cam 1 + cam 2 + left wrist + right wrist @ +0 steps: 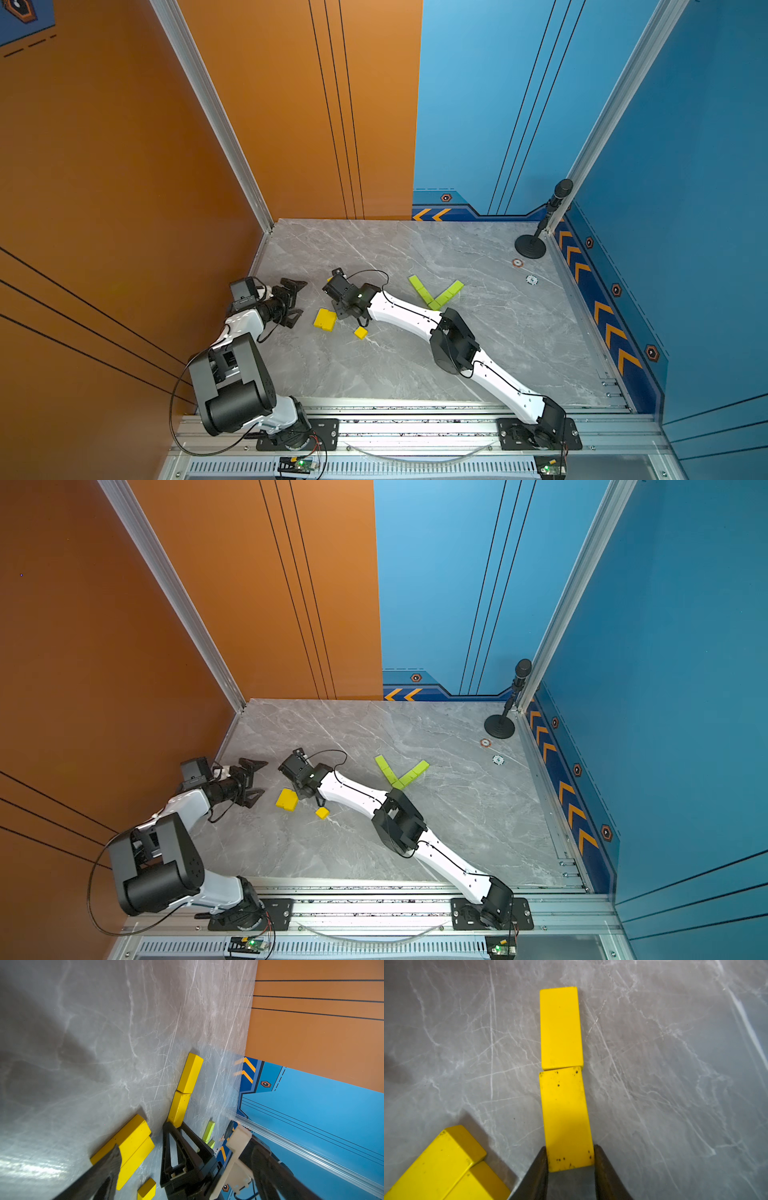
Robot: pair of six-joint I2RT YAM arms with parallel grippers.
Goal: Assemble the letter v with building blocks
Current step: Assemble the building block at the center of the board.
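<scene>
A grey marble tabletop (374,374) sits between an orange wall and a blue wall. From my remote station I see my right gripper (571,1157) clamped on the near end of a yellow brick (565,1118). Its two dark fingers (538,1169) press against the brick's long sides. That brick lies flat, its far end touching a second yellow brick (560,1028), so the two form one straight line. Just beside them, apart from the line, a pair of yellow bricks (325,319) lies side by side, with a small yellow cube (360,332) near it. My left gripper (301,298) hangs near the table's left edge with its jaws spread wide, holding nothing. Further right, lime-green blocks (422,291) lie in a V shape, well apart from the yellow ones.
</scene>
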